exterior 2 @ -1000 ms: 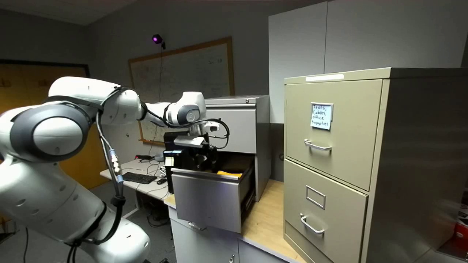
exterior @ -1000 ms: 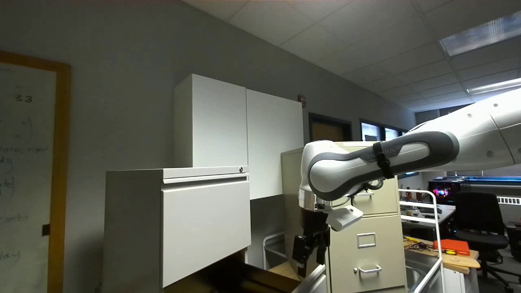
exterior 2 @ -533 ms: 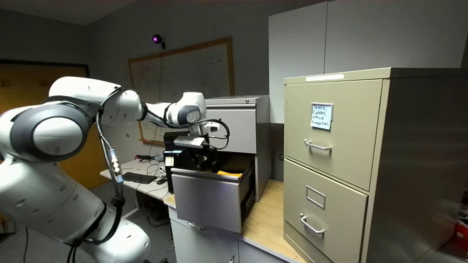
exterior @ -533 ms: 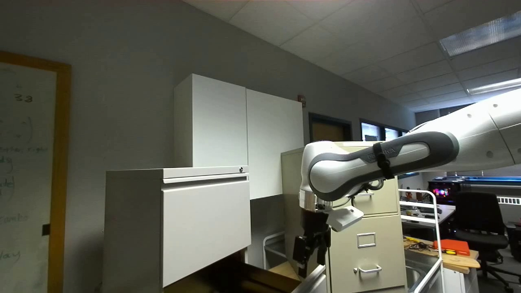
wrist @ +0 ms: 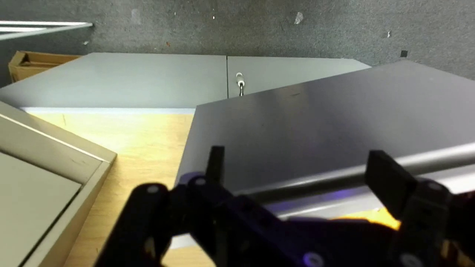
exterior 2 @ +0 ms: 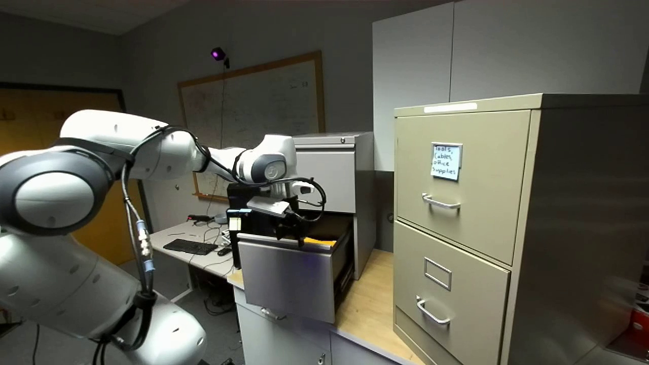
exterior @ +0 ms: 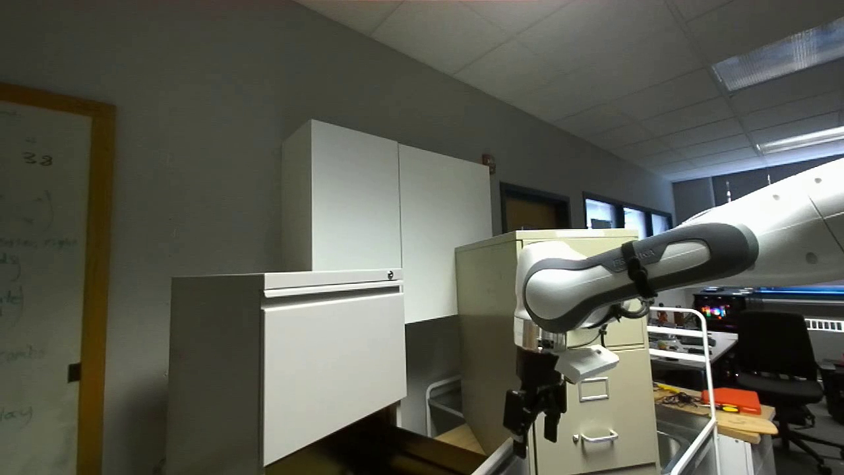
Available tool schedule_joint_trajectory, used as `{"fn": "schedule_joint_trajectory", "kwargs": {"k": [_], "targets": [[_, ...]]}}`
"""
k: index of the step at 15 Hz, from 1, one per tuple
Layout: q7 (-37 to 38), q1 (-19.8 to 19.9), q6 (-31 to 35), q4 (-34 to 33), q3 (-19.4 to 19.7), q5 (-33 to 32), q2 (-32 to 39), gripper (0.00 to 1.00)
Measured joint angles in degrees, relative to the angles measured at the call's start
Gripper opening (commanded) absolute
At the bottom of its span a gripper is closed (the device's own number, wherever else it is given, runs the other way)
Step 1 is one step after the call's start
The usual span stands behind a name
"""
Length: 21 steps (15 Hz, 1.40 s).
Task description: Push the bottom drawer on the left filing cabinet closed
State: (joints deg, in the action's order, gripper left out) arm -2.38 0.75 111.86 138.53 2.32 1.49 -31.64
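Observation:
The bottom drawer (exterior 2: 286, 279) of the left filing cabinet (exterior 2: 364, 203) is pulled well out. Its plain grey front fills much of the wrist view (wrist: 282, 133), and its top edge shows at the bottom of an exterior view (exterior: 496, 458). The cabinet's upper drawer (exterior: 333, 373) is shut. My gripper (exterior 2: 290, 239) points down at the top edge of the open drawer front. Its fingers are spread wide and hold nothing; it also shows in an exterior view (exterior: 535, 441) and the wrist view (wrist: 296, 152). Whether the fingers touch the edge cannot be told.
A beige labelled cabinet (exterior 2: 461, 182) stands beside the open drawer on the wooden counter (exterior 2: 372, 299). A yellow item (exterior 2: 318, 241) lies in the drawer. A white cupboard (exterior: 353, 198) hangs behind. A desk with a keyboard (exterior 2: 190, 247) is beyond.
My gripper and arm have shifted to the right in one exterior view and a little lower in both, mostly in the last half second. The bottom drawer has not moved.

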Motion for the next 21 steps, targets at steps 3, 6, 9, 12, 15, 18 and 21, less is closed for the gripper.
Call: {"fn": "schedule_joint_trajectory", "kwargs": {"k": [3,6,9,12,15,18,21], "targets": [[0.00,1.64,0.22,2.86,2.35,0.39,-0.51,0.44],[0.00,2.87,1.14,5.33,4.40,1.60,0.21,0.22],[-0.01,3.44,4.64,6.85,5.55,3.73,1.71,0.01],[-0.14,3.42,10.81,7.19,6.03,7.54,3.85,0.00],[-1.20,2.57,18.58,6.93,6.19,12.59,5.95,0.00],[-3.80,1.40,22.68,6.41,7.10,17.41,7.15,0.00],[-8.69,-0.78,25.78,5.40,9.19,23.70,8.88,0.00]]}}
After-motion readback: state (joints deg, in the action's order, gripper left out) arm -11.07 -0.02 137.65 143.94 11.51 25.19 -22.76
